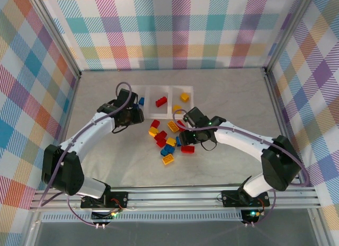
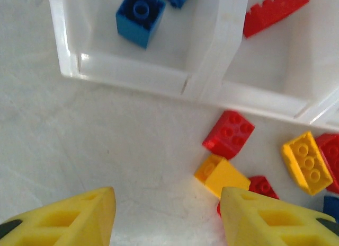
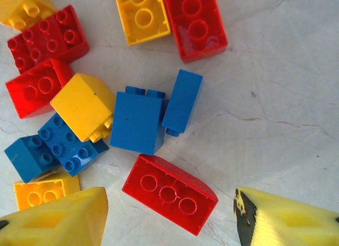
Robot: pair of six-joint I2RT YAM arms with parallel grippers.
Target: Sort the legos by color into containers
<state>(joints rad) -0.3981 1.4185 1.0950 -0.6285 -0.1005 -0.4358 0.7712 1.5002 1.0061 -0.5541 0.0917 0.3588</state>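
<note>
Your left fingers (image 2: 79, 217) are spread with nothing between them, over bare worktop (image 2: 106, 140) just on the near side of the clear tray (image 2: 212, 71). A blue brick (image 2: 140, 18) sits in the tray's left compartment, with a second blue one cut off at the far edge of that view. A red brick (image 2: 275, 11) lies in the middle compartment, and from above 2 yellow bricks show in the right one.

Your right fingers (image 3: 58, 219) are spread too, 1 on each side of a red 3-stud brick (image 3: 169, 193). There is a gap at both sides, so they pinch nothing. Beyond it the loose pile (image 1: 167, 140) lies on the worktop on the near side of the tray. 2 blue bricks (image 3: 136, 121) touch at its centre, with reds and yellows left of them and on the far side.
</note>
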